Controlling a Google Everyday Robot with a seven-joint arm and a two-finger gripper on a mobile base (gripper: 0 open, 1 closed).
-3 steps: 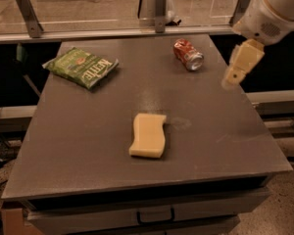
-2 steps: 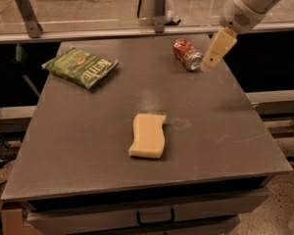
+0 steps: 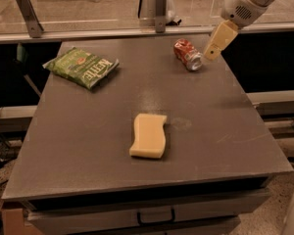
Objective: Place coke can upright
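The coke can [image 3: 187,54] is red with a silver top and lies on its side at the far right of the grey table [image 3: 88,131], silver end toward the front right. My gripper [image 3: 212,54], with yellowish fingers, hangs from the white arm at the upper right, just to the right of the can and close to it, its tips near the can's silver end.
A green chip bag [image 3: 82,66] lies at the far left of the table. A yellow sponge [image 3: 148,135] lies near the middle front. A metal rail and posts [image 3: 157,13] run behind the table. The table's right edge is close to the can.
My gripper has moved left and away from the camera, from the table's right edge to right beside the can. The can, sponge and bag have not moved.
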